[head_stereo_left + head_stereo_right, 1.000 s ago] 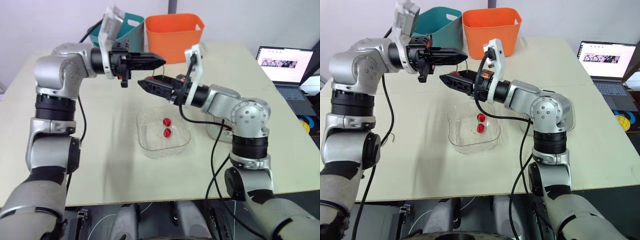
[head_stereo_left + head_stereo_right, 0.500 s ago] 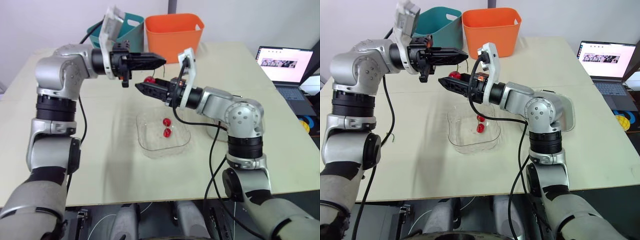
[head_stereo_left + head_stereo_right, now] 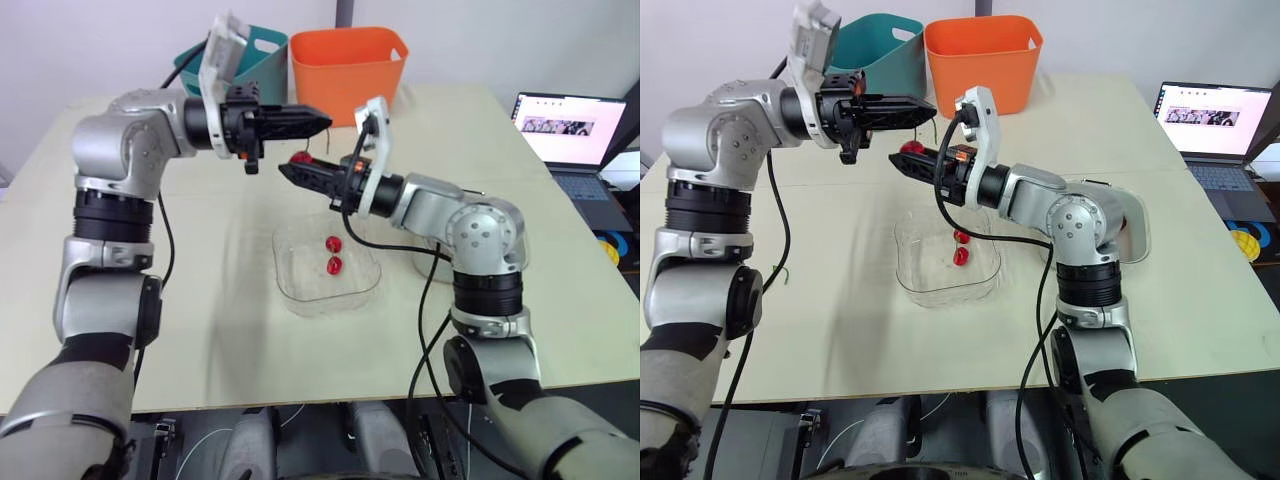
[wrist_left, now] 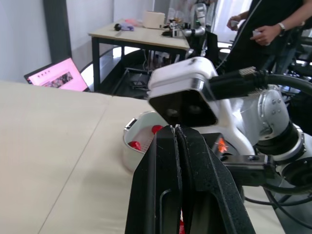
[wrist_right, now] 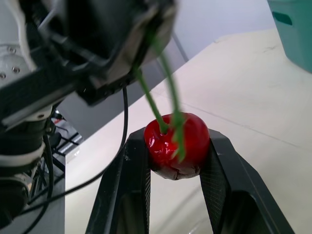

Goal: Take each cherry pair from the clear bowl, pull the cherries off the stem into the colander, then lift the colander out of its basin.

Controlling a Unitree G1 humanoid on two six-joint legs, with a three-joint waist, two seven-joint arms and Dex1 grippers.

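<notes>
My left gripper (image 3: 325, 122) is shut on the green stem (image 5: 151, 105) of a cherry pair, held above the table behind the clear bowl (image 3: 295, 290). A red cherry (image 5: 176, 145) hangs from that stem just under the left fingertips. My right gripper (image 3: 290, 168) reaches in from the right, and its fingers (image 5: 222, 165) press on both sides of this cherry. Two more cherries (image 3: 333, 243) lie in the clear bowl below. The white colander (image 4: 141, 141) with red cherries in it sits in its basin (image 3: 1135, 225) at the right, mostly hidden behind my right arm.
An orange bin (image 3: 348, 72) and a teal bin (image 3: 262, 52) stand at the table's far edge. An open laptop (image 3: 570, 130) sits off the table's right side. A person (image 4: 273, 29) stands beyond the table in the left wrist view.
My right gripper stayed at the cherry hanging under the left fingertips, and its fingers closed in from wide open. The left arm stayed still.
</notes>
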